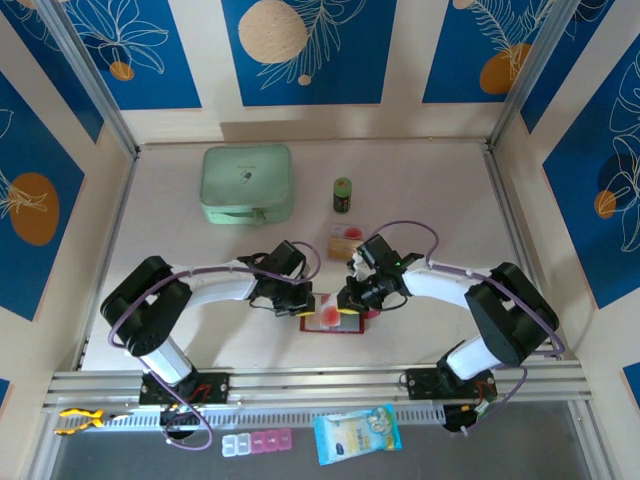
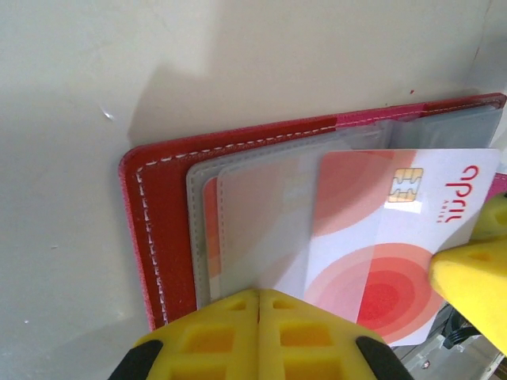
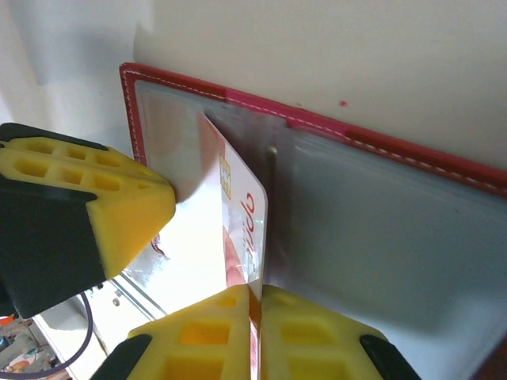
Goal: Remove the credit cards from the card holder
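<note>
Both grippers at the open card holder: the right one grips a credit card

Top view: the card holder (image 1: 308, 324) lies open on the table (image 1: 450, 200), lower centre of frame, between the left gripper (image 1: 297, 300) and the right gripper (image 1: 352, 298); a mint-green case (image 1: 247, 183) and a small jar (image 1: 342, 195) stand well apart in the upper half. The left wrist view adds detail. The left fingers (image 2: 214, 340) are pressed together with no gap at the lower edge of the clear sleeves (image 2: 261, 222) — whether they nip a sleeve cannot be told. A white credit card (image 2: 372, 237) with red circles and a chip sticks partly out toward the right. The right wrist view shows this card edge-on, clamped between the right fingers (image 3: 309, 332) at bottom centre, with its far end inside a sleeve.
</note>
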Controlling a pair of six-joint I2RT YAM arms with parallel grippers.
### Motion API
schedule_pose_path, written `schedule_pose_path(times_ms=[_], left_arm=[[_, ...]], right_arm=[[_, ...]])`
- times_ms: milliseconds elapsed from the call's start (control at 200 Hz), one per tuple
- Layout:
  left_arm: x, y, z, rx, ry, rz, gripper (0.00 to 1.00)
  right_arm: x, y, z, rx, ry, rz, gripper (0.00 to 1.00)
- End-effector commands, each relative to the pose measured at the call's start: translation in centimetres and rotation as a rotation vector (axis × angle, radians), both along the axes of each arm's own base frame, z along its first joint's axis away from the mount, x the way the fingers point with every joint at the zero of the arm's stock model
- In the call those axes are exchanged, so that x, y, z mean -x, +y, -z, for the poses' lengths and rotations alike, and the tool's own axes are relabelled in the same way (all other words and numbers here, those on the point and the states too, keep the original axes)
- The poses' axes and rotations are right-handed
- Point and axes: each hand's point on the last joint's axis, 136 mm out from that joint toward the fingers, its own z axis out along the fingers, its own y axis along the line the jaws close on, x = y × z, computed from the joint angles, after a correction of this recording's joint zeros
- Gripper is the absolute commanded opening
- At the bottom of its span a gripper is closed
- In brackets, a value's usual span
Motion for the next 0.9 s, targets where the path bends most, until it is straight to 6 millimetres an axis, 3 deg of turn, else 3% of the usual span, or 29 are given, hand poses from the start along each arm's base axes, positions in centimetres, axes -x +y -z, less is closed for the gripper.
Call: schedule_pose_path(times_ms=[0, 335, 890], left_arm=[[1.1, 1.6, 1.6, -0.069, 0.039, -0.019, 0.01], [1.0, 1.5, 1.5, -0.036, 0.039, -0.037, 0.01], [0.9, 1.8, 1.4, -0.008, 0.029, -0.058, 0.03]], right_arm=[[1.3, -1.8, 0.1, 0.079, 0.023, -0.012, 0.09], [0.8, -3.0, -1.5, 0.180, -0.009, -0.028, 0.08], [-0.2, -0.3, -1.7, 0.246, -0.023, -0.119, 0.07]])
